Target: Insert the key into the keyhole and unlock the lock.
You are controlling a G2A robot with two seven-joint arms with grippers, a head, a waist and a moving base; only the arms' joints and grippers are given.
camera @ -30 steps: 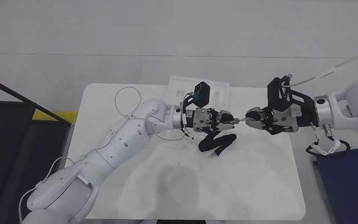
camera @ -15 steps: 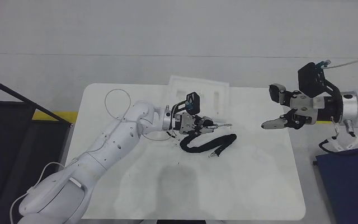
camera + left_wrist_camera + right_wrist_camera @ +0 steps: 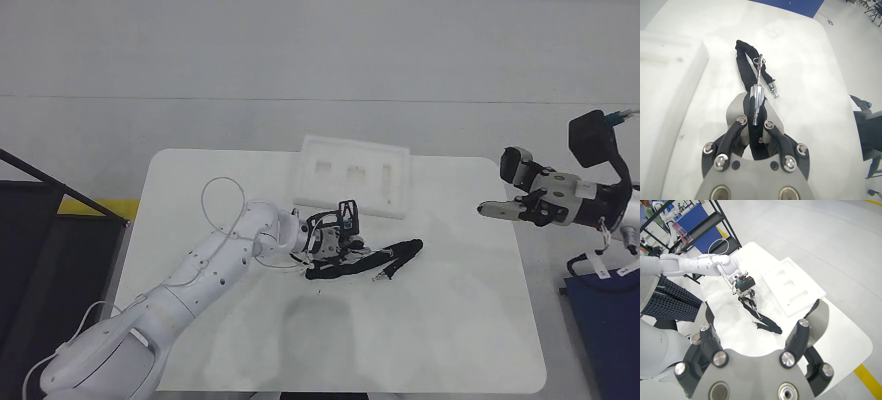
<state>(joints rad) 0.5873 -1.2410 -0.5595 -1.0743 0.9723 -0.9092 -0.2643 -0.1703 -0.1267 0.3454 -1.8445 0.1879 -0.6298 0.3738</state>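
1. Left claw (image 3: pixel 755 107). We find it low over the middle of the tabletop, somewhat nearer the far edge than the near one. Its fingers are clamped on the lock.
2. Lock (image 3: pixel 756 97). A chrome barrel held between the left claw's fingers, with its keyhole end turned away from the wrist towards the right edge. It is held clear above the tabletop.
3. Key (image 3: pixel 759 68). Silver. Its blade sits in the barrel's end and its head sticks straight out in line with the barrel. A small ring (image 3: pixel 763 61) passes through the head. The key stands free of both claws.
4. Chain (image 3: pixel 743 62). It has a black sleeve. From the barrel it runs back between the left claw's fingers and lies on the tabletop in a long flat loop stretched towards the right edge, passing beneath the key.
5. Pin (image 3: pixel 774 92). The chain's free metal end. It rests on the tabletop below and to one side of the barrel, out of it and not touching it.
6. Right claw (image 3: pixel 503 187). It is spread wide and empty. We place it above the right edge, near the far right corner, well apart from the lock, with its fingers pointing back across the tabletop.
7. Tray (image 3: pixel 350 172). White foam with three recesses, at the middle of the far edge, near the left claw.
8. Tabletop (image 3: pixel 450 320). White, with rounded corners. It carries the chain, pin and tray.
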